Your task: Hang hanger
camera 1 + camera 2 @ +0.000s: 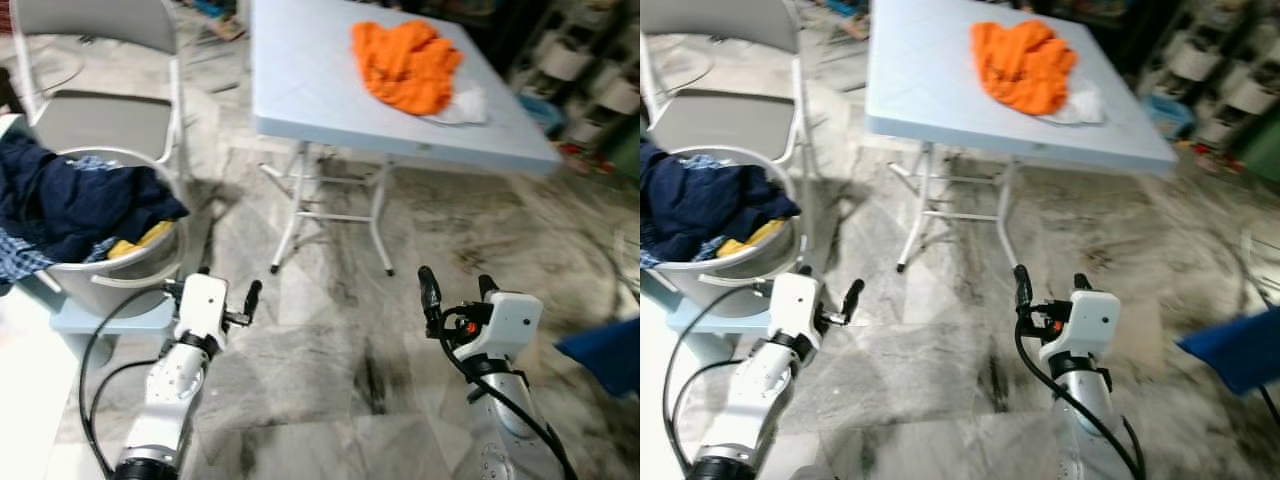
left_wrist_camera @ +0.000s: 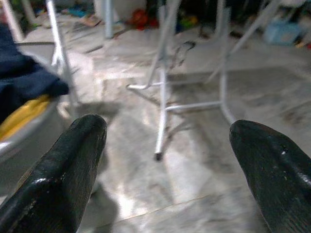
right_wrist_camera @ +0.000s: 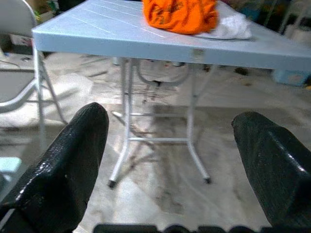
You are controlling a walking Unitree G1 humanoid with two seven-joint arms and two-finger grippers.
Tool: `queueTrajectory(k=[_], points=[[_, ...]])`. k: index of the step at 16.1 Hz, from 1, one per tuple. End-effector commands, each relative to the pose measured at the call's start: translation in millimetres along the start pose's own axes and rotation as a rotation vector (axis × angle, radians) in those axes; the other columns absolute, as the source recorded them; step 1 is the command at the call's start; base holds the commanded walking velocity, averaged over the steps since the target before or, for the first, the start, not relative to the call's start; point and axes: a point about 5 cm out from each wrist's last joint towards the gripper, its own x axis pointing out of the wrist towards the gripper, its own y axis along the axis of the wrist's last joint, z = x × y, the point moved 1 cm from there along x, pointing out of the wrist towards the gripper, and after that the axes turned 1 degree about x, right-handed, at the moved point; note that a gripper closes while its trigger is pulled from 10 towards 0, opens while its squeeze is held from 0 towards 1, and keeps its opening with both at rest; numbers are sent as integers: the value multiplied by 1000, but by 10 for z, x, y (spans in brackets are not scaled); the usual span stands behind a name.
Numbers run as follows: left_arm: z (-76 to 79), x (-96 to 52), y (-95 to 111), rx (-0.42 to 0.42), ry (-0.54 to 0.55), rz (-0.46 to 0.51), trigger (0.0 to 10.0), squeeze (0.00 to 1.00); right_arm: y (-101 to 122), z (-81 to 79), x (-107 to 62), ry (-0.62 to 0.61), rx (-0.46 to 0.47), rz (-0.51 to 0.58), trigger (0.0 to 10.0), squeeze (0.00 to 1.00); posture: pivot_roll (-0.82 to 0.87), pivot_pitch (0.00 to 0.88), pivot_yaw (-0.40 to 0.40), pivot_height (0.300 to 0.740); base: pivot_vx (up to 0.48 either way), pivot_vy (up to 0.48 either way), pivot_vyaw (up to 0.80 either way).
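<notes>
An orange garment [image 1: 405,62] lies crumpled on the far right part of a light blue folding table [image 1: 310,90], with a white cloth [image 1: 468,105] at its right edge. I cannot make out a hanger. My left gripper [image 1: 225,290] is held low over the marble floor, in front of the table and beside a basket, open with nothing between its fingers [image 2: 73,160]. My right gripper [image 1: 458,288] is level with it on the right, also open and empty, facing the table legs [image 3: 126,121].
A grey laundry basket [image 1: 130,275] holding dark blue and yellow clothes stands at the left on a pale stool. Behind it is a grey folding chair [image 1: 100,120]. A blue object [image 1: 605,352] lies on the floor at the right. Shelves line the far right.
</notes>
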Motion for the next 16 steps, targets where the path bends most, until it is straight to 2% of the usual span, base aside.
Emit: queueTrajectory(k=[1, 3, 5, 6, 7, 9, 13, 16], points=[[68, 80, 85, 5, -57, 13, 10000, 0, -10, 92, -6, -47, -10, 9, 10000, 0, 343, 152, -199, 740, 431, 0, 0], [120, 182, 175, 24, -115, 28, 10000, 0, -13, 121, -24, -84, 3, 24, 10000, 0, 325, 138, -151, 740, 431, 0, 0], [203, 320, 289, 35, -193, 38, 10000, 0, -30, 174, -87, -153, 16, 42, 10000, 0, 278, 119, -65, 740, 424, 0, 0], [282, 401, 349, 48, -245, 40, 10000, 0, -61, 213, -150, -209, 22, 49, 10000, 0, 247, 110, -22, 740, 277, 0, 0], [346, 441, 379, 54, -286, 42, 10000, 0, -74, 228, -196, -240, 27, 55, 10000, 0, 247, 110, -22, 740, 0, 0, 0], [503, 498, 403, 65, -355, 44, 10000, 0, -88, 289, -266, -294, 27, 66, 10000, 0, 180, 86, 46, 740, 0, 0, 0], [722, 556, 390, 60, -433, 30, 10000, 0, -54, 423, -360, -380, 25, 95, 10000, 0, 119, 66, 72, 740, 0, 0, 0], [806, 604, 378, 60, -463, 11, 10000, 0, -66, 517, -417, -446, 26, 107, 10000, 0, 90, 53, 82, 740, 0, 0, 0]])
